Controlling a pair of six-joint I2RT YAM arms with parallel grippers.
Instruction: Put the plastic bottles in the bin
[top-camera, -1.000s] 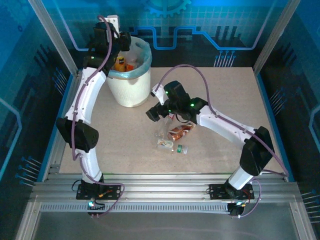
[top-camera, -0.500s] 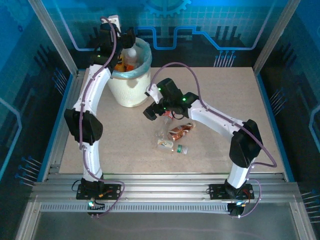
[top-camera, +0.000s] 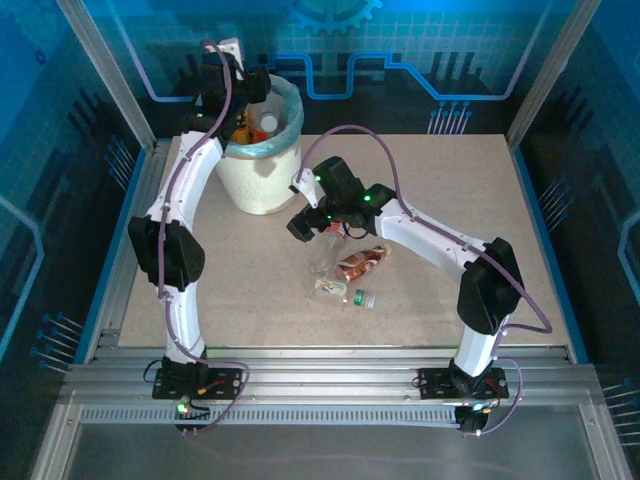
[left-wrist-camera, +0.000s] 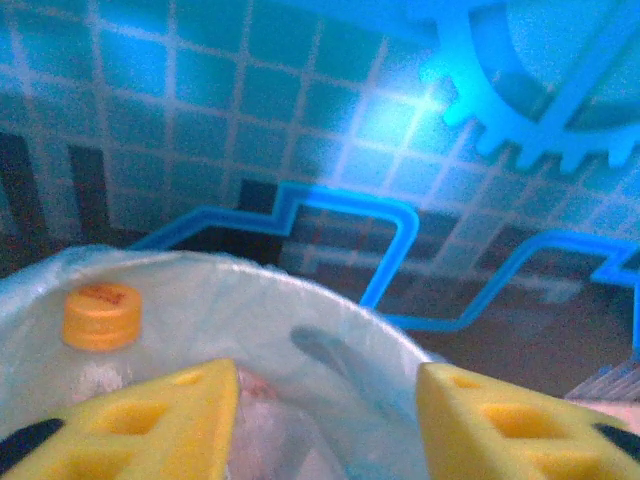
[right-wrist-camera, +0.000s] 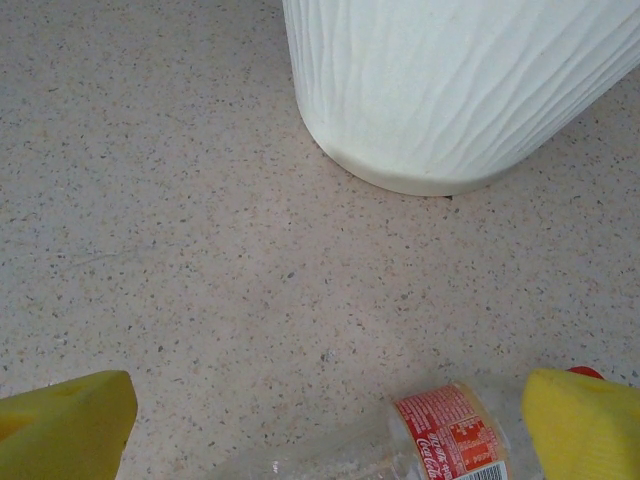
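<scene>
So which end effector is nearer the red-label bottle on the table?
Right. The right end effector hovers just above the red-label bottle, fingers open; the left end effector is away over the bin.

White arms (top-camera: 187, 185), black joints (top-camera: 165, 255), purple cables (top-camera: 352, 130)

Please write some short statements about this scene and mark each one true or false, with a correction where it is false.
1. The bin stands upright on the table. True.
2. The right hand grips a bottle. False: its fingers stand open over a red-labelled bottle lying on the table.
3. An orange-capped bottle is inside the bin. True.
4. Every bottle is in the bin. False: several bottles lie on the table.
</scene>
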